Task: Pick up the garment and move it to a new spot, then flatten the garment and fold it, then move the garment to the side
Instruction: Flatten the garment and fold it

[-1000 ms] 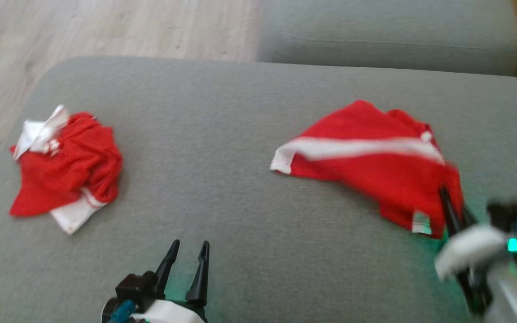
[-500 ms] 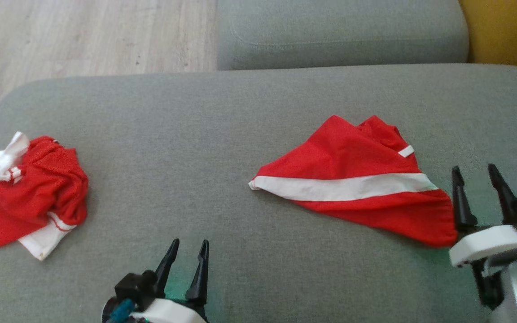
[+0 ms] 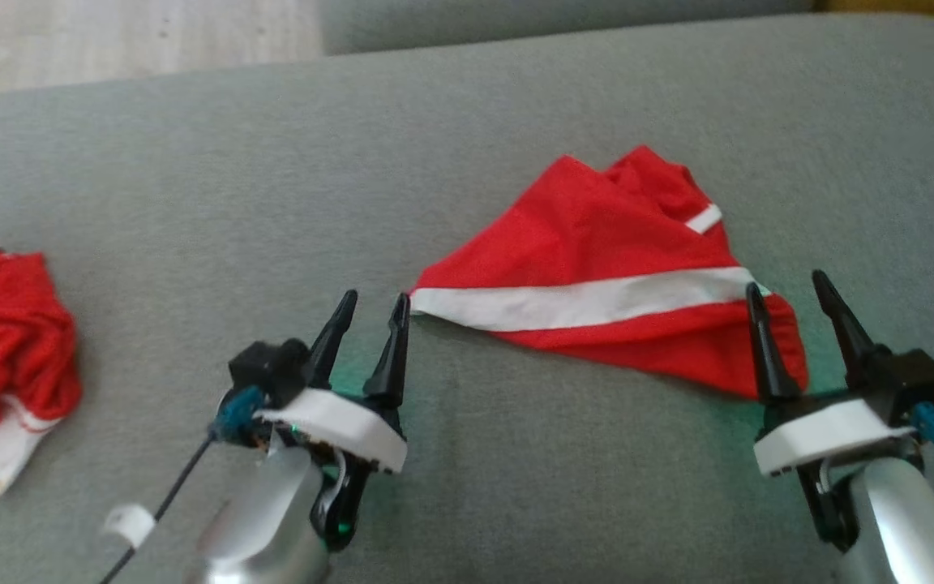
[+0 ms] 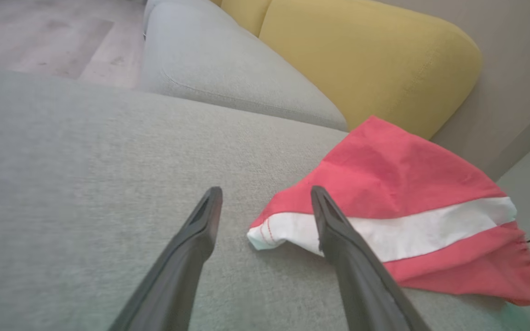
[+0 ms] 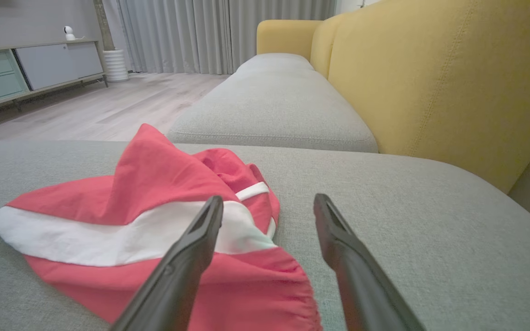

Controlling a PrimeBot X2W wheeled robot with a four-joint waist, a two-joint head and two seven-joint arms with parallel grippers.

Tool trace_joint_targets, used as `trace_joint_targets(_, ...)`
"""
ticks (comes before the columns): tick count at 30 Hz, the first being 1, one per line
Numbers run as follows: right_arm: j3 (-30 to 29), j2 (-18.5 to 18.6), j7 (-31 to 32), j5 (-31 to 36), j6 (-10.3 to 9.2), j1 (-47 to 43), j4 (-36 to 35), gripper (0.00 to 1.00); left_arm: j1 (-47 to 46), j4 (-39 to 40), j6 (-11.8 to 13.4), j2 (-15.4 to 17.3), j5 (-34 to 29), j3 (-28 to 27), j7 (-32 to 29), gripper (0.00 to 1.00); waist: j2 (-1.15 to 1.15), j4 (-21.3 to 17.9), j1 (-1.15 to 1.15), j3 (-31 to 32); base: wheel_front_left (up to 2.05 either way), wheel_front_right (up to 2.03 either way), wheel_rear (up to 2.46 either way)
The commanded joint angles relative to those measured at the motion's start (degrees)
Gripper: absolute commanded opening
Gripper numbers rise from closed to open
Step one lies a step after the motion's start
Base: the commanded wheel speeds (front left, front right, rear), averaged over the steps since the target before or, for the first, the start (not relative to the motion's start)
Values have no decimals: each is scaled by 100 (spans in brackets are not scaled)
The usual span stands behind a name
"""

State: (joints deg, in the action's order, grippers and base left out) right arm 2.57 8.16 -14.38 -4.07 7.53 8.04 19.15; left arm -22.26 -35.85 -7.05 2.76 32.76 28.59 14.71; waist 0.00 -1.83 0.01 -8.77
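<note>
Lying rumpled on the grey seat cushion [image 3: 467, 146], the red garment [image 3: 597, 243] is resting between the two grippers, held by neither.

- The left gripper [image 3: 375, 297] is standing with its fingers spread wide, carrying nothing. The end of the garment's white band [image 3: 580, 302] is lying just ahead of its right finger; whether they are touching, I cannot tell.
- The right gripper [image 3: 786, 282] is likewise gaping wide and empty. The garment's gathered red hem is lying just under and to the right of its left finger.

Handling, as a judgement: the cloth is looking thin, light and limp. It is likely going to sag and trail when lifted, and stacked layers may be sliding apart. The band end and the hem corner are offering the firmest pinch points, one per gripper.

Room: bare cushion is stretching well ahead of both grippers. The yellow backrest [image 5: 430, 69] is rising to the right of the right gripper, closing that side. A second red bundle [image 3: 5, 324] is lying well to the left of the left gripper, near the cushion's edge. That is limiting the free space on that side.
</note>
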Motion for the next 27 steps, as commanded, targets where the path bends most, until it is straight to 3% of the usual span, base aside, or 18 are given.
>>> trace_joint_targets(1,181,88,-62,-70,-4,234,-211,100,-313,-43,16,12,146,-19,29,100,0,-238,-1,-230,0,0,0)
trace_joint_targets(11,238,62,-62,-279,-4,400,-207,100,-1019,-1235,54,12,1002,790,29,100,0,-609,-1,-427,0,0,0)
trace_joint_targets(12,245,62,-62,-298,-4,401,-200,100,-1043,-1272,64,12,1045,811,29,93,0,-621,-1,-429,0,0,0)
trace_joint_targets(13,255,62,-62,-324,-4,406,-184,100,-1079,-1335,70,12,1077,865,29,0,0,-636,-1,-426,0,0,0)
trace_joint_targets(19,194,30,-62,-370,-4,328,-140,100,-1031,-1218,170,12,901,721,29,0,0,-496,-1,-215,0,0,0)
trace_joint_targets(27,134,-159,-62,-374,-4,-77,-64,100,-248,-373,531,115,-122,-135,29,0,0,49,-1,490,0,0,0)
